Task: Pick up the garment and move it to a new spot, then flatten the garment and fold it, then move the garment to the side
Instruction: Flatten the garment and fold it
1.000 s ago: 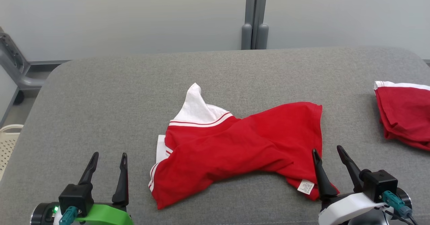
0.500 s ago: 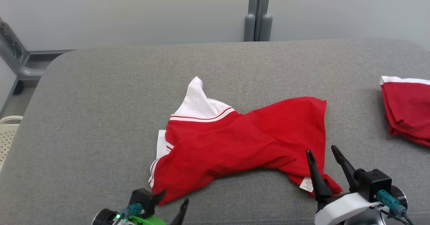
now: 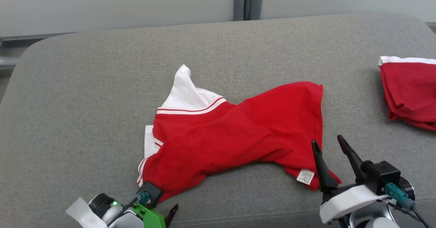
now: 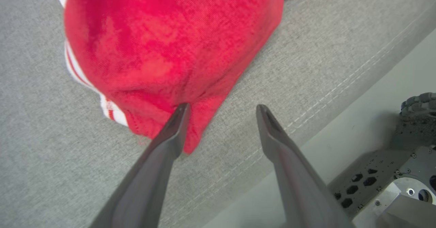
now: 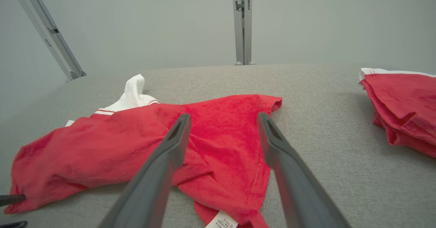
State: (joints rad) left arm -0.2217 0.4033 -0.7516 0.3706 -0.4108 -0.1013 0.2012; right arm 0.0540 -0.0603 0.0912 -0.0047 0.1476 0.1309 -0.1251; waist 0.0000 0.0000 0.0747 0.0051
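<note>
Head view: two red garments, two grippers. Spare garment [image 3: 408, 92] sits right. Centre garment [image 3: 231, 136] has near-left corner at left gripper [image 4: 222, 108], near-right hem at right gripper [image 3: 326, 139]; both spread apart.

The crumpled red-and-white cloth shirt [image 3: 231, 136] looks soft and matt; the grey padded surface [image 3: 85, 95] is coarse, matt woven fabric.

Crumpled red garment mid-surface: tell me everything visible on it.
The red garment is a knit shirt, crumpled and twisted, lying unfolded across the middle of the grey padded surface. A white panel with red stripes sticks up at its far left, and white striped trim shows at the near left edge. A white care label is flipped out at the near right corner. The open left gripper has one fingertip over its near left corner. The open right gripper hovers by the label corner.
</note>
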